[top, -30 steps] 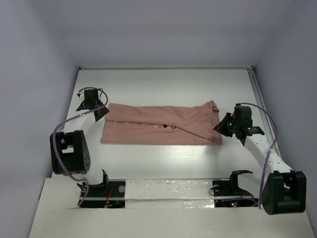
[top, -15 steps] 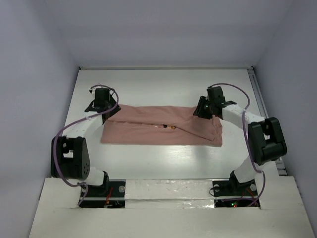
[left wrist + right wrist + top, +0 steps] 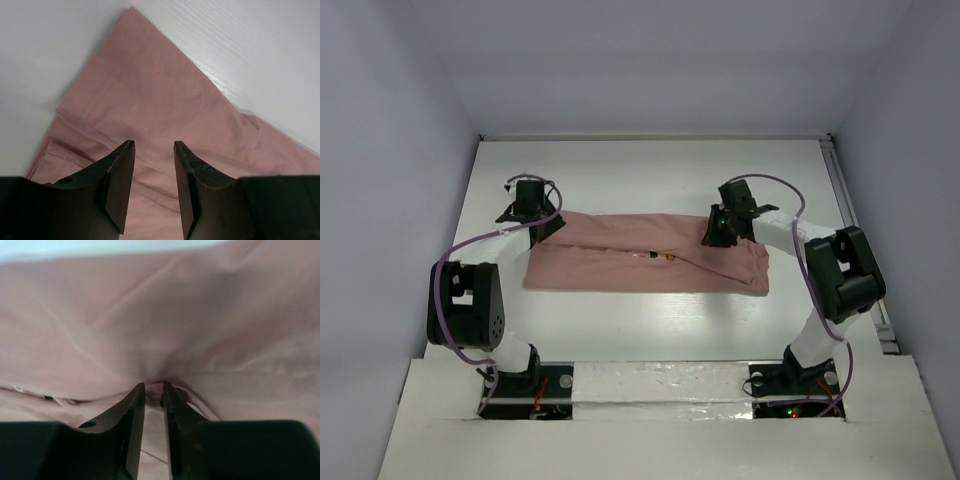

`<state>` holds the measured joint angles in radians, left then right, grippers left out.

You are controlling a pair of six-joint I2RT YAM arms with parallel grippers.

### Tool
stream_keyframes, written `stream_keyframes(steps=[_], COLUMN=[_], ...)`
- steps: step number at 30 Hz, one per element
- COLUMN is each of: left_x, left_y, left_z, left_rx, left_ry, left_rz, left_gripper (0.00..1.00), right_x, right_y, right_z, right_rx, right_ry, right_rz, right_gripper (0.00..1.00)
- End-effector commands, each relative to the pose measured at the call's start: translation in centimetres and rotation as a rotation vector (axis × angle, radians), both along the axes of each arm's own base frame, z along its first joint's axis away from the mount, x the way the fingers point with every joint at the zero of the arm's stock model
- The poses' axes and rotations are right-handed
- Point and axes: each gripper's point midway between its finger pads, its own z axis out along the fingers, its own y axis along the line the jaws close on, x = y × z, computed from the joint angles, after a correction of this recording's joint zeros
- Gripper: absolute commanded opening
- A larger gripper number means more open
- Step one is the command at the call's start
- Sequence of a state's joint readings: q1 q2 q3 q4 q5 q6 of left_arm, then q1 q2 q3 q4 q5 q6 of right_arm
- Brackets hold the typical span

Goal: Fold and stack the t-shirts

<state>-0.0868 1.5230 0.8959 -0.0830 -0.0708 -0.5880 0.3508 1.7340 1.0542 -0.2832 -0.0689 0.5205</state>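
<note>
One dusty-pink t-shirt [image 3: 620, 270] lies folded into a long flat band across the middle of the table, with a small orange graphic [image 3: 660, 257] peeking out at a fold. My left gripper [image 3: 542, 222] hovers over its far left corner. In the left wrist view its jaws [image 3: 154, 144] stand apart above the hemmed pink cloth [image 3: 165, 95] with nothing between them. My right gripper [image 3: 717, 232] sits on the shirt's far right part. In the right wrist view its jaws [image 3: 153, 385] are nearly together, pinching a puckered fold of the cloth [image 3: 150, 315].
The white table [image 3: 650, 170] is boxed in by pale walls at the back and on both sides. A metal rail [image 3: 842, 190] runs along its right edge. A raised white ledge [image 3: 660, 385] with the arm bases spans the near edge.
The right arm swung from beside the shirt's right end onto its far right part, and its jaws are now slightly wider apart at a fold. The left gripper shifted slightly right over the far left corner.
</note>
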Motion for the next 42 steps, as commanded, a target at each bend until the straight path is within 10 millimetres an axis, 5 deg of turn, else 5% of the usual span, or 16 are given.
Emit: stream_keyframes(steps=[1,3,4,5,11,17,18,22,25,28,30,32,34,36,38,42], left_x=[0.3,0.1,0.0,-0.1,0.2,0.5,0.6,0.7,0.7,0.8,0.7,0.8,0.9,1.3,2.0,3.8], left_y=[0.0,0.0,0.0,0.0,-0.1,-0.5,-0.6,-0.8,-0.9,-1.0,-2.0,-2.5,-2.6,-2.5,-2.3,-2.4], left_z=[0.5,0.4,0.4,0.4,1.0,1.5,1.5,1.6,1.9,2.3,2.6,2.8,2.6,2.4,2.3,3.2], left_rx=[-0.009,-0.012,-0.014,-0.013,-0.018,-0.037,-0.042,-0.053,-0.053,-0.055,-0.055,-0.046,-0.034,-0.025,-0.005,0.006], left_ry=[-0.036,-0.038,-0.041,-0.039,-0.054,-0.074,-0.076,-0.080,-0.084,-0.094,-0.101,-0.107,-0.100,-0.099,-0.087,-0.104], left_rz=[0.001,0.001,0.001,0.000,-0.006,-0.016,-0.017,-0.024,-0.029,-0.037,-0.065,-0.084,-0.086,-0.084,-0.082,-0.087], left_gripper=[0.34,0.33,0.33,0.33,0.32,0.31,0.31,0.30,0.30,0.30,0.30,0.30,0.30,0.30,0.31,0.33], right_x=[-0.7,-1.2,-1.4,-1.6,-5.1,-11.7,-12.4,-14.3,-13.9,-11.4,-9.3,-5.7,-2.0,0.6,2.8,6.5], right_y=[0.2,0.3,0.3,0.5,2.6,5.6,6.1,7.6,7.4,5.3,3.7,-0.3,-4.3,-5.9,-8.2,-10.0], right_z=[0.7,0.5,0.6,0.8,3.2,3.0,3.1,2.9,4.8,7.6,8.9,9.3,9.9,10.1,10.2,8.6], right_rx=[-0.002,-0.009,-0.009,-0.014,-0.004,0.076,0.087,0.113,0.083,-0.017,-0.039,-0.039,0.001,0.034,0.048,0.088], right_ry=[-0.016,-0.008,-0.007,-0.009,0.010,0.108,0.110,0.143,0.103,-0.018,-0.067,-0.107,-0.171,-0.219,-0.244,-0.231], right_rz=[-0.008,-0.001,-0.001,0.004,0.072,0.105,0.110,0.128,0.134,0.096,0.058,-0.038,-0.140,-0.146,-0.178,-0.205], right_gripper=[0.25,0.18,0.04,0.00,0.00,0.00,0.00,0.28,0.32,0.35,0.27,0.09,0.04,0.11,0.28,0.33])
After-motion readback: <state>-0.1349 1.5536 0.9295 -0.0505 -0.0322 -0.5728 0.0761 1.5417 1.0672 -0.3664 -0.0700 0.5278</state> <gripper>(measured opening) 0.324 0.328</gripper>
